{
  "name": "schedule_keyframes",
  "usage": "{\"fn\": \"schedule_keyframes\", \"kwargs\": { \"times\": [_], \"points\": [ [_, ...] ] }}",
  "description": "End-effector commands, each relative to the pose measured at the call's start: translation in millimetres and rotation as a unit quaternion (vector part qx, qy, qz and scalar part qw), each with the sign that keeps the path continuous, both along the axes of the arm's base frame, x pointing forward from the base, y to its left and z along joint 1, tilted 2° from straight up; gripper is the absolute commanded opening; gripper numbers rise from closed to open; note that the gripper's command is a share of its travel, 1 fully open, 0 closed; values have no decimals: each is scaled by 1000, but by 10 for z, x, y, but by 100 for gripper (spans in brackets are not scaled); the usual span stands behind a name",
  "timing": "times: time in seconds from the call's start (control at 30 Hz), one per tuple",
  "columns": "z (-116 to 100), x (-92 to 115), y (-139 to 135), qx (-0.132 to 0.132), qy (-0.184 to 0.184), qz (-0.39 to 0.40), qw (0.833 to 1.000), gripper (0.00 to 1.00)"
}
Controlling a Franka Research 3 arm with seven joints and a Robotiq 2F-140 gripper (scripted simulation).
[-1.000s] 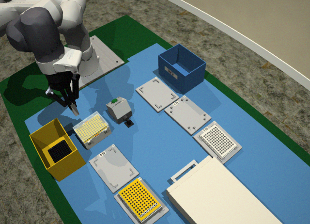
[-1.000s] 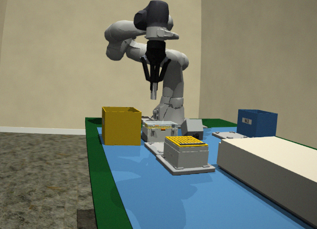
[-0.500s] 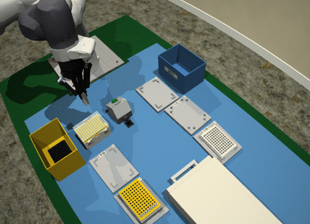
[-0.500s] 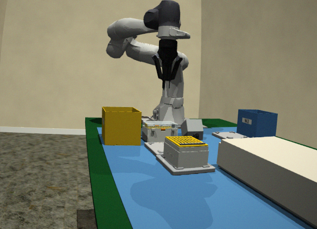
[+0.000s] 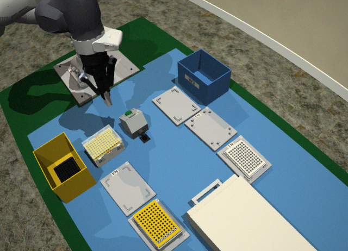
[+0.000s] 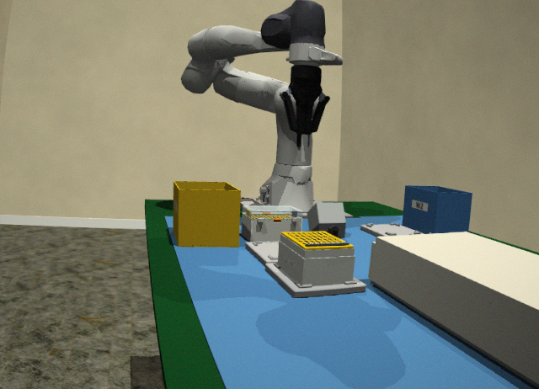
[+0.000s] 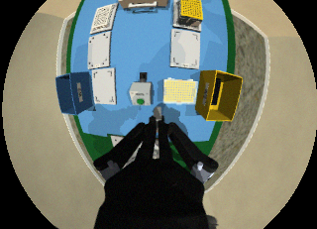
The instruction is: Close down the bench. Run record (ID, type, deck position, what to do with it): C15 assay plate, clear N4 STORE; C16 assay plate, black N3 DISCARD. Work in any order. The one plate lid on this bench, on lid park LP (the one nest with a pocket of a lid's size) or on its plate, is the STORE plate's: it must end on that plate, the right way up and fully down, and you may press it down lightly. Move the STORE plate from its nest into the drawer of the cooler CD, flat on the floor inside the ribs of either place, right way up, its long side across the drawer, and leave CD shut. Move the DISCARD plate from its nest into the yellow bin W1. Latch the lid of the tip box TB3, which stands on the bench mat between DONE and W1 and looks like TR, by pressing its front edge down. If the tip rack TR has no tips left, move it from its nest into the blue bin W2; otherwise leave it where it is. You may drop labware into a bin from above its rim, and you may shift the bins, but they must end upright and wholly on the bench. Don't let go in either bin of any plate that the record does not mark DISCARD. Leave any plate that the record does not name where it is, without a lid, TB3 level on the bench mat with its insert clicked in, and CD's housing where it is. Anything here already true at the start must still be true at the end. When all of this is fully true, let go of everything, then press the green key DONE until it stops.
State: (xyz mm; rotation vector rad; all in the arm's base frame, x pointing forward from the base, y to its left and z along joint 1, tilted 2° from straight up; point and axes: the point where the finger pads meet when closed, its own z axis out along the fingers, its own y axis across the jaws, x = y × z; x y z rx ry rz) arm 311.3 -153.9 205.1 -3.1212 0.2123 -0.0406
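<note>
My gripper (image 5: 107, 100) (image 6: 299, 142) (image 7: 158, 112) is shut and empty. It hangs high over the mat between the robot base and the grey DONE box (image 5: 134, 125) (image 6: 326, 220) (image 7: 141, 92) with its green key (image 5: 128, 112). The black plate (image 5: 67, 168) lies inside the yellow bin W1 (image 5: 75, 186) (image 6: 206, 220) (image 7: 225, 105). Tip box TB3 (image 5: 102, 144) (image 6: 269, 221) (image 7: 180, 90) stands beside the bin with its clear lid down over yellow tips. Tip rack TR (image 5: 155, 223) (image 6: 315, 254) (image 7: 190, 10) holds a row of tips at its front edge. Nests N4 (image 5: 126, 186) and N3 (image 5: 175, 104) are bare. The cooler CD (image 5: 247, 214) (image 6: 456, 267) has its drawer shut. No clear plate or lid shows.
The blue bin W2 (image 5: 203, 74) (image 6: 434, 209) (image 7: 71, 92) stands at the far edge and looks empty. The lid park nest (image 5: 210, 127) is bare. A white well plate (image 5: 244, 157) (image 7: 103, 17) without a lid sits in the nest beside the cooler.
</note>
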Motion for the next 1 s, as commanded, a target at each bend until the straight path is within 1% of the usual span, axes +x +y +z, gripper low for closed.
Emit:
{"fn": "schedule_keyframes", "kwargs": {
  "times": [0.0, 0.47, 0.97],
  "points": [
    [24, 14, 116, 6, -1, -24, 1000, 0],
    [137, 37, 653, 6, -1, -24, 1000, 0],
    [137, 37, 653, 6, -1, -24, 1000, 0]
  ]
}}
